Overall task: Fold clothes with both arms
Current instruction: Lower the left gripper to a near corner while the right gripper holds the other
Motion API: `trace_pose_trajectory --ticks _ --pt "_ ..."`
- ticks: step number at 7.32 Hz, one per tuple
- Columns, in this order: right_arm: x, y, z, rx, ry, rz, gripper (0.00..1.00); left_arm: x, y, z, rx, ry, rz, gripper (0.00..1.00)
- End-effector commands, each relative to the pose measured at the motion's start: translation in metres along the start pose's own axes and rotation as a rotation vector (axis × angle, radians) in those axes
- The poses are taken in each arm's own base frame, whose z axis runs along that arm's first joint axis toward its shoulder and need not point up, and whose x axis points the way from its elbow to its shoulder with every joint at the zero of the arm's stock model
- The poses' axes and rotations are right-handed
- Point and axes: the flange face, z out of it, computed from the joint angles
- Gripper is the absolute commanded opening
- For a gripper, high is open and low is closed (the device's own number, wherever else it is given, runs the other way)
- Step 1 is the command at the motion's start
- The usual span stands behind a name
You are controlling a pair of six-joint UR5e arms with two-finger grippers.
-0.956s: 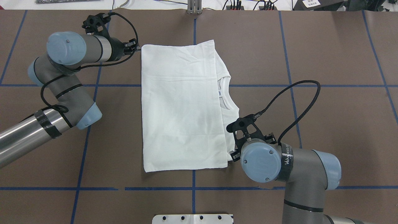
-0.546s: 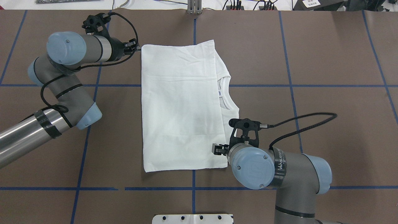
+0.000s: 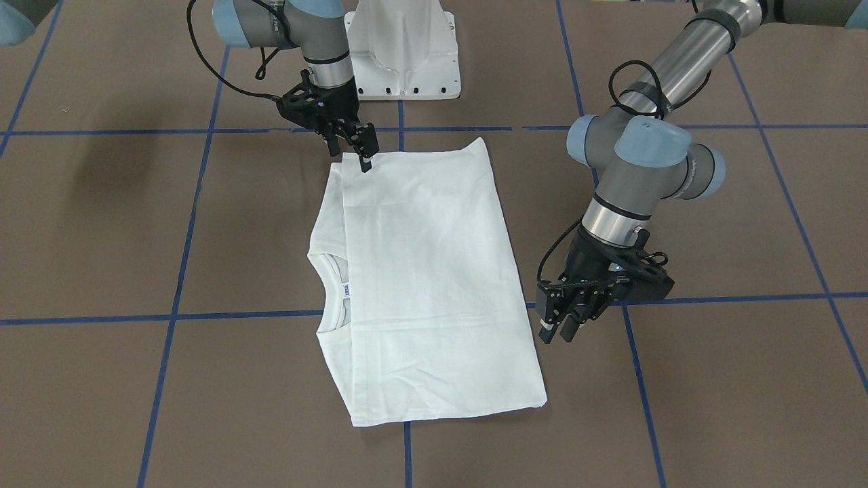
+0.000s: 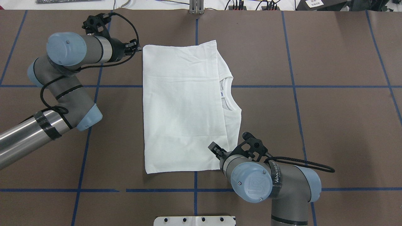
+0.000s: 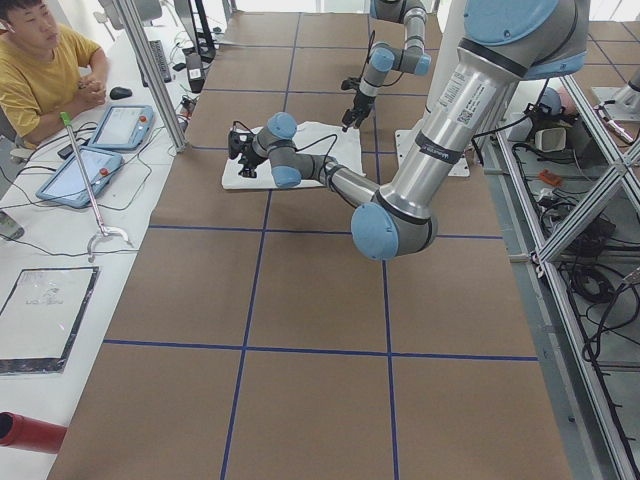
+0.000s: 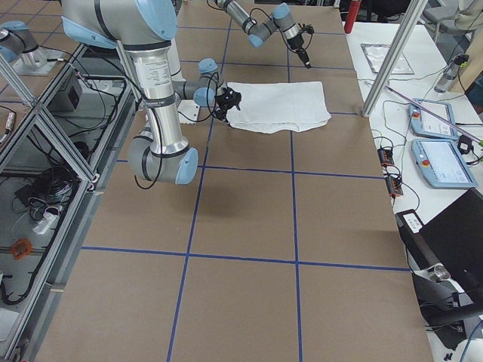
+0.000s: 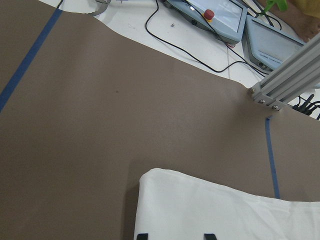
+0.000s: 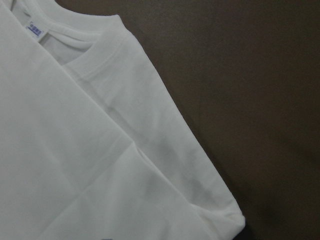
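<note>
Surface: a brown table (image 4: 329,125) marked off with blue tape lines. My white pedestal (image 3: 403,47) stands at the near edge.

Shirt: the T-shirt (image 4: 182,110) lies flat mid-table, already folded into a long panel. The collar and its small label (image 4: 221,93) peek out from under the top layer on my right.

Left pincer: my left gripper (image 3: 557,329) is released. In its wrist view the two fingertips (image 7: 142,236) stand apart. It hangs just beside the shirt's far corner on my left and holds no cloth.

Right pincer: my right gripper (image 3: 363,152) points down over the near corner on my right, where the layers stack. One finger looks to be at the cloth, and the gripper is released.

Risk, layers: at that stacked edge I judge I could pinch only the top panel. A lift would then peel the earlier fold open.

Risk, left corner: thin cotton may bunch ahead of my fingertips instead of sliding between them.

Risk, timing: if one corner rises before the other, the next crease will likely run skewed.
</note>
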Motion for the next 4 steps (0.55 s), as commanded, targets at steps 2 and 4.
trace_pose_trajectory --ticks 2,4 --pt "0.004 -0.002 0.004 0.009 0.007 0.065 0.92 0.002 0.000 -0.005 0.004 0.007 -0.002 0.47" --pt "0.014 -0.007 0.011 0.023 0.028 0.060 0.91 -0.010 0.002 -0.004 -0.001 -0.006 -0.001 0.47"
